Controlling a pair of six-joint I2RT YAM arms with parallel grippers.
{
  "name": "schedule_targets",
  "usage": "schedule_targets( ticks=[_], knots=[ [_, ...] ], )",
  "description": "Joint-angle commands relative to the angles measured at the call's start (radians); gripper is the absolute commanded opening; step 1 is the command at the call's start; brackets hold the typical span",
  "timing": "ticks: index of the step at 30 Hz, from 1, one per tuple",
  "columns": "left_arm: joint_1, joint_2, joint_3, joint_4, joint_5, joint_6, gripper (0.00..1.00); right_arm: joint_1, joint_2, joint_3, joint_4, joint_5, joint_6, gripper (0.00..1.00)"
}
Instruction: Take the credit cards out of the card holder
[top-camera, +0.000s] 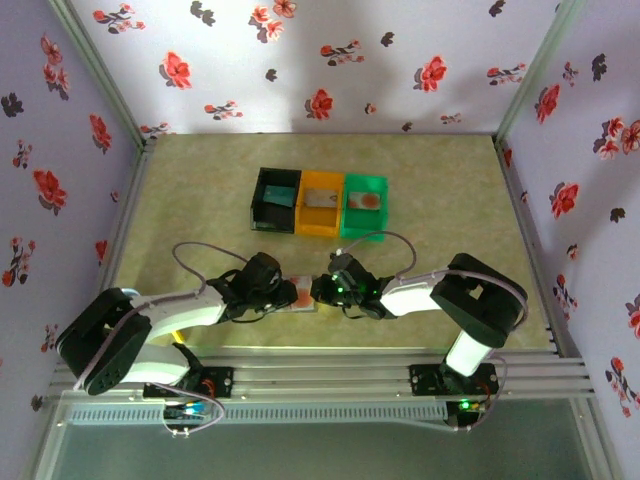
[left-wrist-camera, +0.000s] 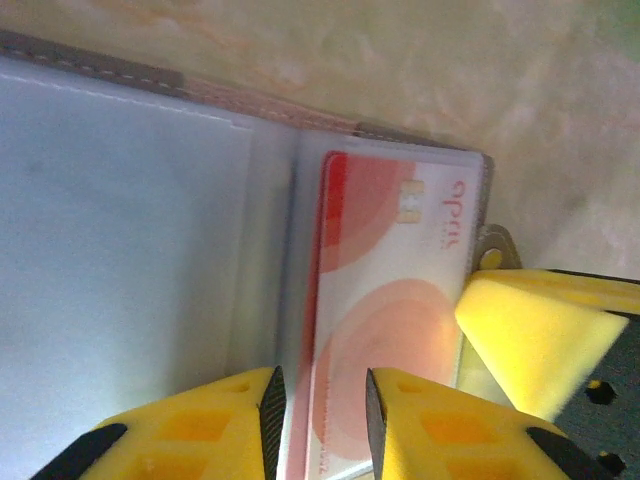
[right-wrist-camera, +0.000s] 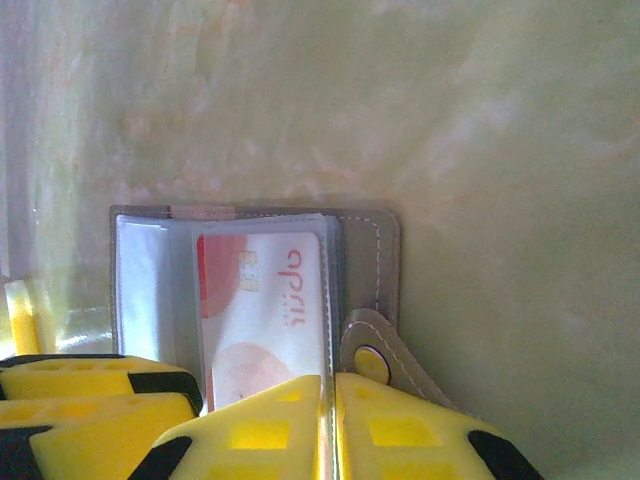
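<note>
Left gripper: slightly spread, over near end of card.
Right gripper: pressed together on holder, by tab.
Card: in holder's right half, near-middle of table.
Axis: seemingly near–far, chip end far.
Risk: slick card slips free; holder drags along if the right pinch loosens.
</note>
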Motion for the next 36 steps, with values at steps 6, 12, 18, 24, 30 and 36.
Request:
schedule_targets(
  ticks=[6, 12, 18, 24, 30, 36],
  knots=[
    [0.008, 0.034, 0.009, -0.002, -0.020, -0.007, 0.32, 0.006, 0.026, -0.024, -0.082, -0.005, 0.017, 0.13],
    [0.006, 0.054, 0.013, 0.044, -0.001, -0.024, 0.32, 0.007, 0.033, -0.021, -0.077, -0.008, 0.019, 0.13],
    [0.006, 0.059, -0.002, 0.072, 0.002, -0.037, 0.32, 0.009, 0.039, -0.025, -0.063, -0.012, 0.022, 0.13],
    [0.006, 0.054, -0.017, 0.113, 0.007, -0.051, 0.30, 0.010, 0.058, -0.029, -0.041, -0.019, 0.029, 0.13],
    [0.006, 0.050, -0.029, 0.147, 0.013, -0.057, 0.27, 0.012, 0.063, -0.033, -0.027, -0.021, 0.034, 0.12],
    [0.006, 0.031, -0.046, 0.178, 0.013, -0.069, 0.25, 0.014, 0.065, -0.032, -0.027, -0.022, 0.036, 0.12]
  ],
)
